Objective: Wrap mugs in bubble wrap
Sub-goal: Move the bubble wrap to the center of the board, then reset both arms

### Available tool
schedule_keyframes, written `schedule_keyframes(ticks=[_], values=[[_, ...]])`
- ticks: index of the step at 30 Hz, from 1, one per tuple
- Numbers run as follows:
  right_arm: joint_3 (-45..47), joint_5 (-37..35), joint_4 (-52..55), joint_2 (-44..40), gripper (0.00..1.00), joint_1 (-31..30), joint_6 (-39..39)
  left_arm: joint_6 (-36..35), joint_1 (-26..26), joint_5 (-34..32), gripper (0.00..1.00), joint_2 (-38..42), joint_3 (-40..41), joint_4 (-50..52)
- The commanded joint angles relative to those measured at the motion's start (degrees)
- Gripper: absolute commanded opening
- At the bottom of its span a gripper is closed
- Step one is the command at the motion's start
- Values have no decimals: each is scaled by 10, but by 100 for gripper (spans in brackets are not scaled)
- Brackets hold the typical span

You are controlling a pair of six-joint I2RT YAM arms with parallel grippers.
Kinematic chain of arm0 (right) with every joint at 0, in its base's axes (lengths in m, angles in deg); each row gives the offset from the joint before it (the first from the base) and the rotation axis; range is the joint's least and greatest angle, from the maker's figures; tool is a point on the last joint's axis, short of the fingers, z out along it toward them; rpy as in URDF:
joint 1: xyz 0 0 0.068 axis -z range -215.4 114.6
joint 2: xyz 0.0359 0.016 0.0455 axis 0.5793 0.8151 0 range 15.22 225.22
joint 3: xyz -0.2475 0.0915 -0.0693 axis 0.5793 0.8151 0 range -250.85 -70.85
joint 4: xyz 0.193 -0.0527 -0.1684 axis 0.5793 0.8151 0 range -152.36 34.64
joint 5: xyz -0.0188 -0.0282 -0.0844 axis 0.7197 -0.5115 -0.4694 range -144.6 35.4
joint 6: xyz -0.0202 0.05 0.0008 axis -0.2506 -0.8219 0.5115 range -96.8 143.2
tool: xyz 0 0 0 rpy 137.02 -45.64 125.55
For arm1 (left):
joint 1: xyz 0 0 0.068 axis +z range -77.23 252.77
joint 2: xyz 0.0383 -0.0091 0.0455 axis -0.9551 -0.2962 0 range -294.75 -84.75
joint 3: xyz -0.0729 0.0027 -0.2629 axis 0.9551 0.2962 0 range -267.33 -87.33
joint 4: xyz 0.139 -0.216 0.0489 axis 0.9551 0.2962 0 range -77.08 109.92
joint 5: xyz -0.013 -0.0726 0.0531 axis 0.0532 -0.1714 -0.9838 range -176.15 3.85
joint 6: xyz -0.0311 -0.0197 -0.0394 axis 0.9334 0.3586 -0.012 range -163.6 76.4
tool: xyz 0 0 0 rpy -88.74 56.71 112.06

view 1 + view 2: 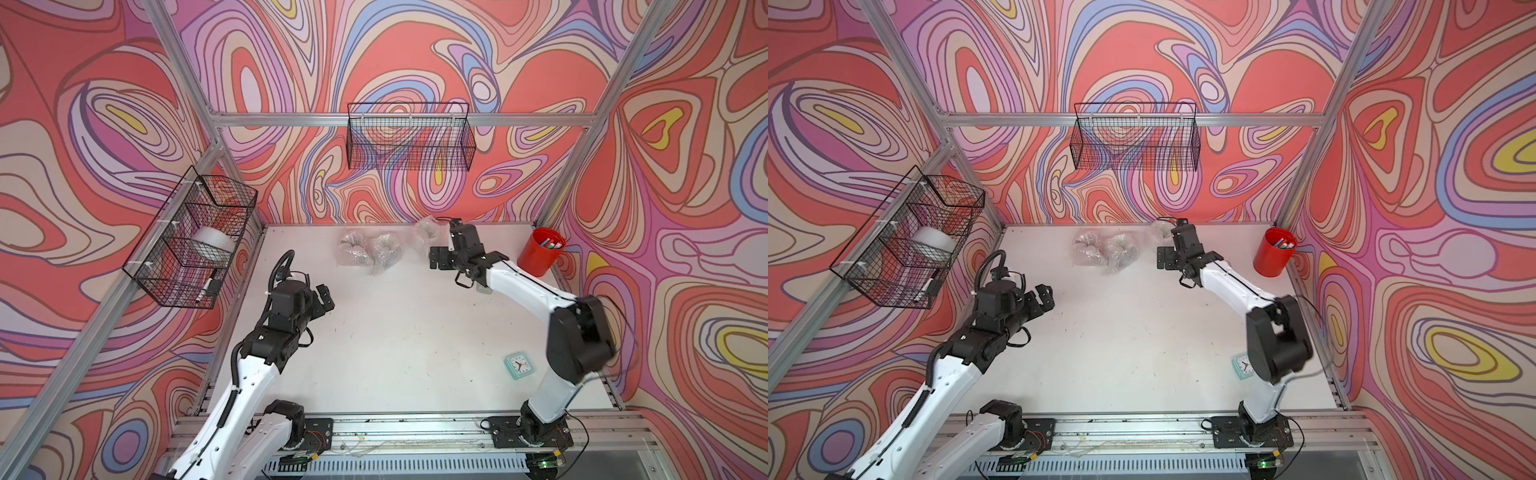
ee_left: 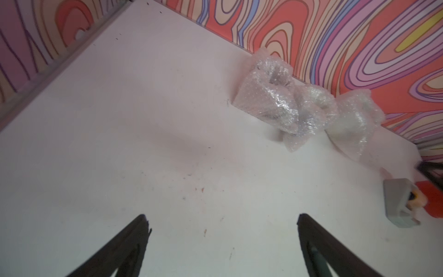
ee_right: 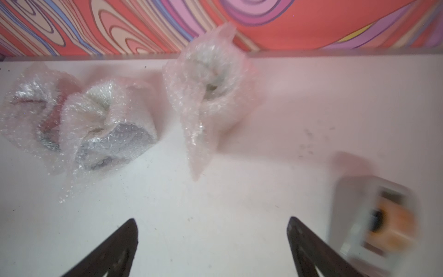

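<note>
Spreading wide with nothing between them, my right fingers (image 1: 439, 257) are released above the far part of the surface (image 1: 395, 332). My left fingers (image 1: 325, 300) are released too, gaping over bare surface towards the left side.

Just left of my right fingers, and apart from them, stands the right bundle (image 1: 424, 230) of bubble wrap (image 3: 199, 134), close against the far wall. What it holds I cannot make out through the plastic. Further left, the middle bundle (image 1: 384, 251) and the left bundle (image 1: 353, 249) sit touching each other, near the far edge. In the right wrist view a reddish tint shows dimly through the left bundle, and something pale shows through the middle one. All three lie far and right of my left fingers, well apart from them.

A grey holder (image 2: 398, 206) with an orange roll in it shows beside my right fingers, blurred; I cannot tell whether it rests on the surface. At the far right corner stands a red cup (image 1: 541, 251) with pens in it. A small green clock (image 1: 518, 365) lies near the right edge, by my right arm. One wire basket (image 1: 195, 241) on the left wall holds a white roll (image 1: 214, 245), and a second wire basket (image 1: 409, 137) hangs on the far wall.
</note>
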Motion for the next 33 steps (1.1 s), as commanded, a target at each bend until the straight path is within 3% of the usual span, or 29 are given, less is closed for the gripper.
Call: schedule_keyframes(ticks=[1,6,10,12,13,16,19,21,22,24,26,29,32,33], values=[[132,-125,-114,-82,98,4,49,-141,6,-98,100,24,78,-153],[306,-212,-254,-166,98,33,179,-241,8,-119,100,38,214,-279],[386,-114,-369,-150,97,123,184,-241,30,-67,100,-51,270,-422],[399,-78,-439,-107,97,166,176,-276,32,-33,100,-112,246,-455],[408,-60,-479,-88,97,178,177,-291,32,-25,100,-144,256,-523],[425,11,-595,-28,96,224,109,-307,56,1,100,-237,250,-653],[431,40,-659,33,96,238,102,-302,86,48,100,-336,224,-728],[462,60,-763,72,97,238,112,-298,102,66,100,-429,225,-829],[464,71,-741,63,97,237,115,-300,102,67,100,-439,224,-841],[445,70,-720,69,98,237,117,-277,103,38,100,-403,171,-675],[434,64,-693,64,99,233,123,-276,100,5,100,-424,182,-740],[433,64,-689,65,98,232,126,-265,99,-19,100,-419,194,-754],[432,63,-692,67,98,231,126,-274,98,10,100,-410,163,-676],[432,64,-691,67,98,230,126,-275,98,11,100,-415,170,-703]])
